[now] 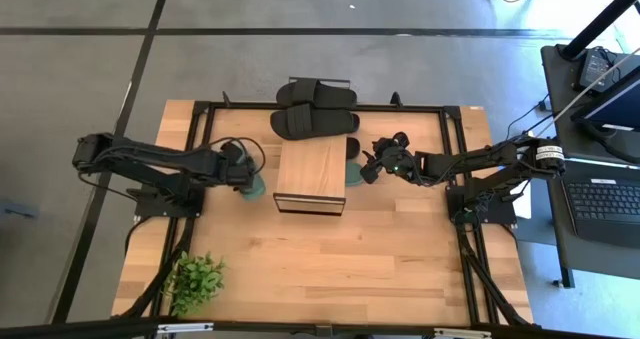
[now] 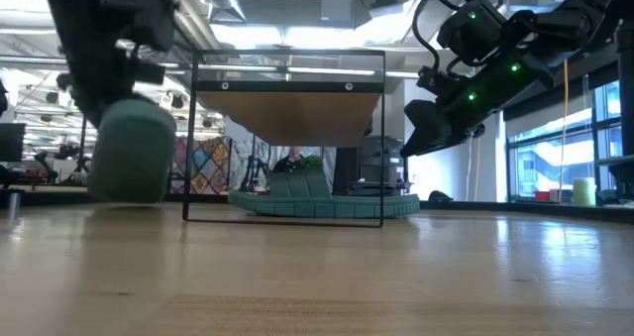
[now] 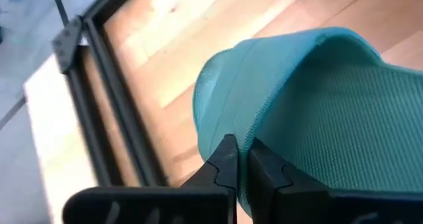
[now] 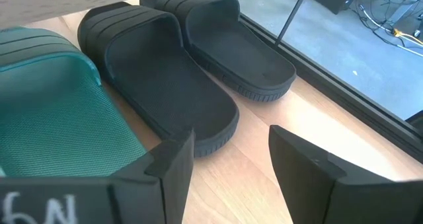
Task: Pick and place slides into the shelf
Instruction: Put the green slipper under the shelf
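Observation:
The shelf (image 1: pixel 311 175) stands mid-table, a light plank top on a thin black frame (image 2: pixel 287 128). My left gripper (image 1: pixel 238 169) is at its left side, shut on a dark green slide (image 1: pixel 253 186), which shows upright in the low view (image 2: pixel 129 153). A second green slide (image 2: pixel 317 202) lies sole-down under the shelf and sticks out at its right side (image 1: pixel 352 174). My right gripper (image 1: pixel 368 169) hovers open just right of it (image 4: pixel 231 158). Two black slides (image 1: pixel 315 122) (image 1: pixel 322 92) lie flat on top of the shelf (image 4: pixel 158 92), at its back end. My left gripper pinches the green slide's raised rim (image 3: pixel 228 128) between its two fingers (image 3: pixel 225 164), at one end of the sole beside the textured footbed. The slide hangs upright below the gripper (image 2: pixel 129 153). Whether its lower end touches the table, I cannot tell.
A small green potted plant (image 1: pixel 195 279) stands at the near left corner. A black metal frame (image 1: pixel 200 119) runs around the table's edges. The near half of the wooden table (image 1: pixel 350 269) is bare. A desk with laptops (image 1: pixel 605 194) stands to the right, off the table.

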### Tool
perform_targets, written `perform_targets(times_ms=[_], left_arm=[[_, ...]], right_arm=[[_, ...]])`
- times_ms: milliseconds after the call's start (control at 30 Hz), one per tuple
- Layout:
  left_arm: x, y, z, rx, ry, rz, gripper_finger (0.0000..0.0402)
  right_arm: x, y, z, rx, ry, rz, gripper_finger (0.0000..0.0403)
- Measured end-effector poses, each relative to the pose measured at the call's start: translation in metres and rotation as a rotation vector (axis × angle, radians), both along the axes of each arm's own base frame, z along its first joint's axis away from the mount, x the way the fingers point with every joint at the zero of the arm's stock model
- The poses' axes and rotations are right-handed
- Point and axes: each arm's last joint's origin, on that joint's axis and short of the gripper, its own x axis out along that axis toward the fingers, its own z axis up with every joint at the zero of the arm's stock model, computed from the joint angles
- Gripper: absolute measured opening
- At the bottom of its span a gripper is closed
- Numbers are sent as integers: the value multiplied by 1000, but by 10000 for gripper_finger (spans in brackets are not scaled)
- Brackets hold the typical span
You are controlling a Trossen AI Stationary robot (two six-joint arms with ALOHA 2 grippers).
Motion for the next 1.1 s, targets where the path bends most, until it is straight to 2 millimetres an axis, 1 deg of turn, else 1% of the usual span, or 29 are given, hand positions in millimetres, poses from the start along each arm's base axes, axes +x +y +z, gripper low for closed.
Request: perform_targets(times_ms=[233, 400, 567, 700, 900, 1033, 1100], left_arm=[[3, 1, 45, 28, 41, -2, 3], [3, 0, 71, 46, 48, -9, 2], [1, -6, 96, 91, 45, -57, 2], [1, -13, 115, 172, 18, -111, 2], [4, -26, 130, 344, -47, -217, 2], [15, -39, 133, 498, -110, -326, 2], [22, -47, 135, 589, -126, -396, 2]], right_arm=[[0, 0, 0, 0, 1, 0, 196], [0, 0, 0, 0, 3, 0, 196], [0, 0, 0, 0, 3, 0, 196], [0, 0, 0, 1, 2, -1, 196], [0, 0, 0, 1, 2, -1, 196], [0, 0, 0, 9, -10, -8, 196], [0, 0, 1, 35, -49, -30, 196]])
